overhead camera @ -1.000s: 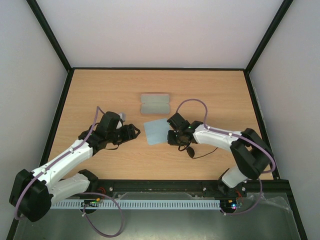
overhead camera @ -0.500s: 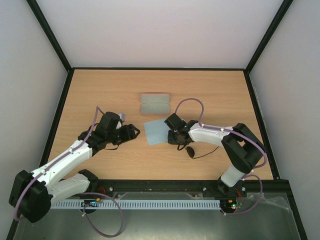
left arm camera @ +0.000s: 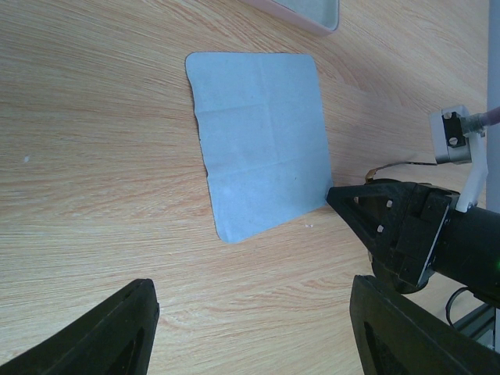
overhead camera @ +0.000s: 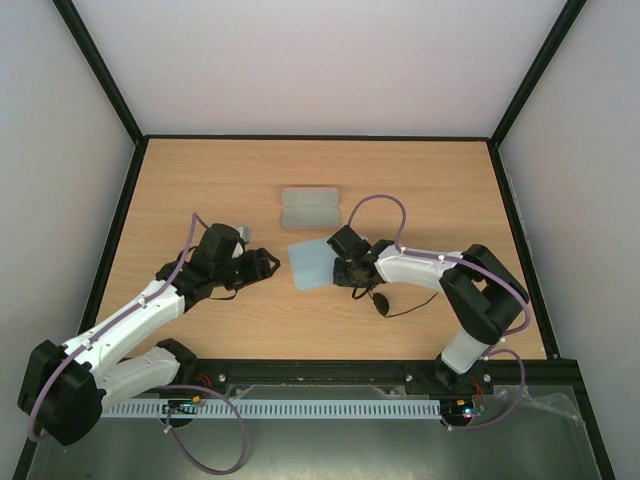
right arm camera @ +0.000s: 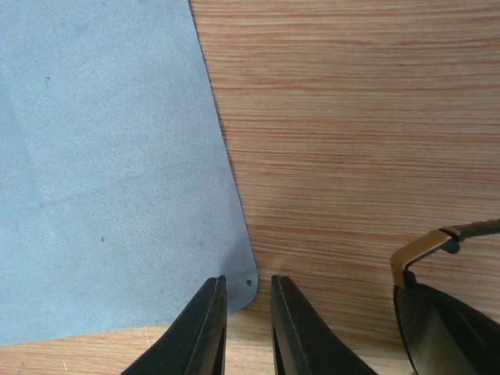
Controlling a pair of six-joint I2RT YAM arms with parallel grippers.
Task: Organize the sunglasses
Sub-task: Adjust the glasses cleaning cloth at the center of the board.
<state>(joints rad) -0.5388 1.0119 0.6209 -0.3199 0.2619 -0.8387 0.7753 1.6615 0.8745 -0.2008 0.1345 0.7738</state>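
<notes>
Closing in on the cloth (right arm camera: pixel 109 156): over the last second the right gripper (right arm camera: pixel 248 281) has slid a little toward frame left in the overhead view, and its elbow has folded in behind it. The fingers have also drawn slightly nearer each other.

- Right tool: nearly closed, but a narrow slot still shows between the fingers. The cloth's rounded lower-right corner lies in that slot. No pinch is evident, and the cloth lies flat and unwrinkled on the table (overhead camera: pixel 200 180).
- Left gripper (left arm camera: pixel 250 328): has not moved. Jaws stand wide apart with nothing between them, hovering at the lower left of the cloth in the overhead view.
- Sunglasses (right arm camera: pixel 449 328): unmoved. They lie on the bare wood at the lower right of the right wrist view, just beside the right fingers but apart from them. One dark lens and the bend of a temple arm show there. Overhead, they sit just below the right wrist, right of centre, with one thin arm trailing toward frame right.
- Case (overhead camera: pixel 310 207): sits open above the cloth, upper centre, apart from it.

Reading: the right arm is going for the cloth corner first, not the sunglasses. The task's own item remains untouched, so the job looks to be at an early stage. A thin, flat corner may slip out of the fingers as they close.
</notes>
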